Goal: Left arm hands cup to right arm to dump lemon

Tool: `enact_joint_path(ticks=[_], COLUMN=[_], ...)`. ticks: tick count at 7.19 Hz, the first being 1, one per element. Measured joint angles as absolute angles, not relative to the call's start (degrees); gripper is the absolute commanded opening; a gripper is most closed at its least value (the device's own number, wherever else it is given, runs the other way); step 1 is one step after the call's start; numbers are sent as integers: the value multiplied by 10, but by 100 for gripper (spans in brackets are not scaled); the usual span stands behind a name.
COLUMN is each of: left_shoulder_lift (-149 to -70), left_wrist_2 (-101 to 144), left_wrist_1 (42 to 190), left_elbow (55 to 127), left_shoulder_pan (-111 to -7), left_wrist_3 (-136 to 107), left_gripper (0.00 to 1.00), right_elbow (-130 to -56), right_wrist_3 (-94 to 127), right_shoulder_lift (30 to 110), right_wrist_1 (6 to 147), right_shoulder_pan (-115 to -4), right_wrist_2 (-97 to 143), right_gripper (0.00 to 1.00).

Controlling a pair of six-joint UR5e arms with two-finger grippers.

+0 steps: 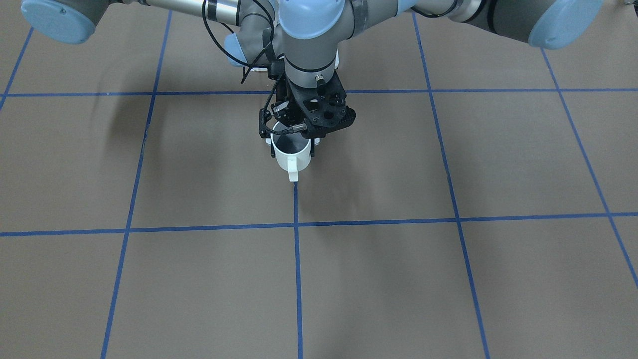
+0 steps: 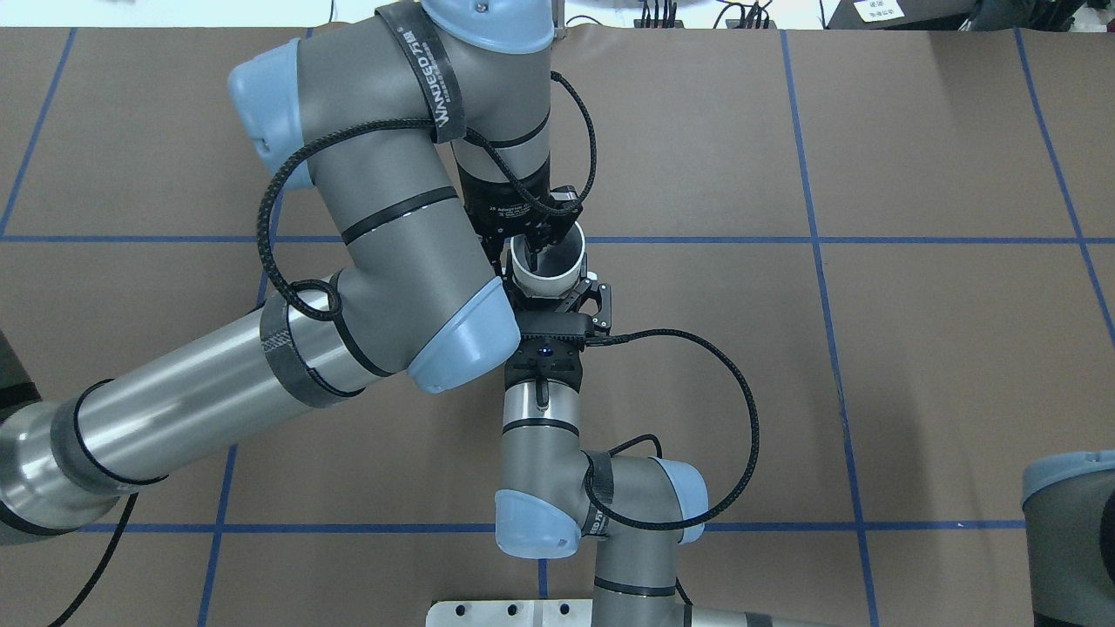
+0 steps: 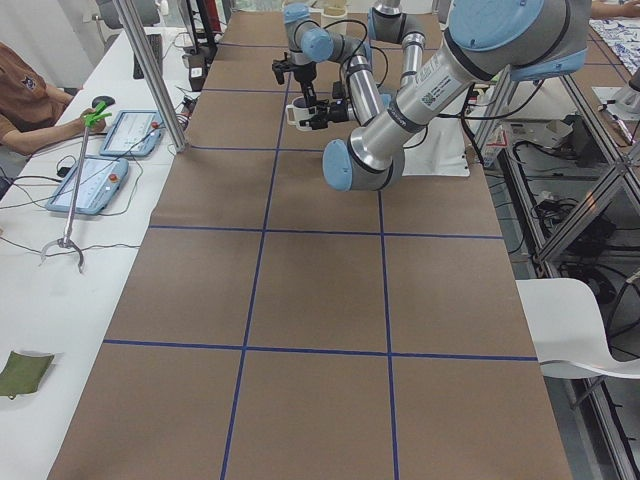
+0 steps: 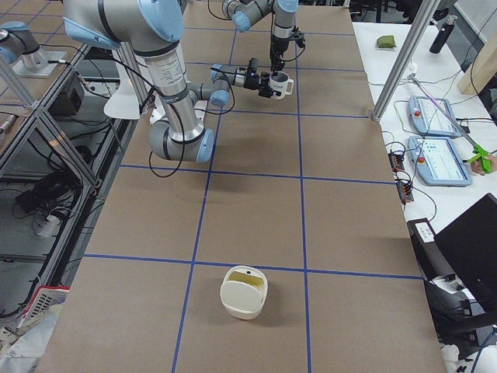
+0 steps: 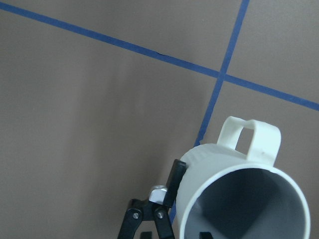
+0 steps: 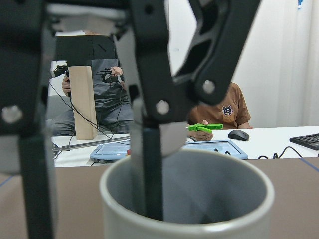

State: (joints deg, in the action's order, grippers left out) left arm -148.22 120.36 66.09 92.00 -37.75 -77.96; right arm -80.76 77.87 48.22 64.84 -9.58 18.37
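The cream-white cup (image 2: 549, 268) hangs upright above the table, its handle pointing away from the robot. My left gripper (image 2: 533, 254) comes straight down and is closing on the cup's wall, one finger inside (image 6: 149, 169) and one outside (image 5: 175, 175). My right gripper (image 2: 557, 298) reaches in level from the robot's side, jaws spread on either side of the cup body; a gap shows beside the cup in the right wrist view. The cup also shows in the front view (image 1: 293, 154) under the left wrist block. The lemon is hidden; the cup's visible inside (image 5: 249, 204) is bare grey.
A cream tub (image 4: 245, 292) with a yellowish inside stands on the brown table (image 4: 256, 210) far toward the robot's right end. Operators sit with tablets (image 3: 115, 130) along the side bench. Both arms' cables loop near the cup (image 2: 740, 409).
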Motion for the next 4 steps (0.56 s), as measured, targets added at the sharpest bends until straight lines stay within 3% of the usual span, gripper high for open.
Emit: enact_joint_path(ticks=[4], left_shoulder_lift=[-1483], left_wrist_2=[1202], left_wrist_1=[661], left_elbow=[919], left_shoulder_pan=[-372], left_wrist_3=[-780], left_gripper=[38], right_elbow=[-809], right_wrist_3=[780], right_shoulder_lift=[483], right_wrist_1=[647], right_shoulder_pan=[-95], right_wrist_2=[184], right_gripper=[41])
